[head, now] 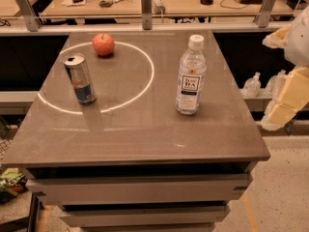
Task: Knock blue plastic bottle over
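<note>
The blue plastic bottle (191,76) stands upright on the right half of the grey table (140,134). It is clear and faintly bluish, with a white cap and a white label with dark print. My gripper (284,103) shows as cream-coloured parts at the right edge of the view. It is beyond the table's right side, to the right of the bottle and apart from it, at about the bottle's height.
A silver-blue drink can (81,79) stands at the left, on a white ring of light. A red apple (103,44) lies at the back inside the ring. Small clear pump bottles (252,85) sit on a shelf beyond the right edge. Desks with clutter stand behind.
</note>
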{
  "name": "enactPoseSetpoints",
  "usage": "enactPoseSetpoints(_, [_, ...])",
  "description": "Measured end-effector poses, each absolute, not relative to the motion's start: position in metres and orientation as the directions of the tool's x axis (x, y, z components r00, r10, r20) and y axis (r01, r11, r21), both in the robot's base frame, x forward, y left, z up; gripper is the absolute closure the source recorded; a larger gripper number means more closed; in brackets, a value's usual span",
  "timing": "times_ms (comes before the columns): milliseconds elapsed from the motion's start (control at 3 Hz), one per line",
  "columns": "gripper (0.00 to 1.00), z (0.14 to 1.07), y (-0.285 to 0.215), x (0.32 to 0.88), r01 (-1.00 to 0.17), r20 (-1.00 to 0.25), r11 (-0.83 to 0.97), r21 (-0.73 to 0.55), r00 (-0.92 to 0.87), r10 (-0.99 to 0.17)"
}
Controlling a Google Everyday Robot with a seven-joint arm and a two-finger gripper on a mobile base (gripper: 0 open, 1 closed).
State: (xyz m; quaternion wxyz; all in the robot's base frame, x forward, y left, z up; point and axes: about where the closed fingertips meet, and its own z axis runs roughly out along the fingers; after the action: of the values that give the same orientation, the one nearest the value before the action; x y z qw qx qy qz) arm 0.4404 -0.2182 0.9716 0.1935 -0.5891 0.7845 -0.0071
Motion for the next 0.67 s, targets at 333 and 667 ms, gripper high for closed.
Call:
enactPoseSetpoints(333, [0.0,0.9349,-0.2455,0.4522,-0.9,-0.476,0.385,-0.206,-0.251,-0.843])
enactPoseSetpoints(667, [0.0,0.9274,-0.253,0.4537,-0.87,-0.651,0.444,-0.215,-0.212,-0.729])
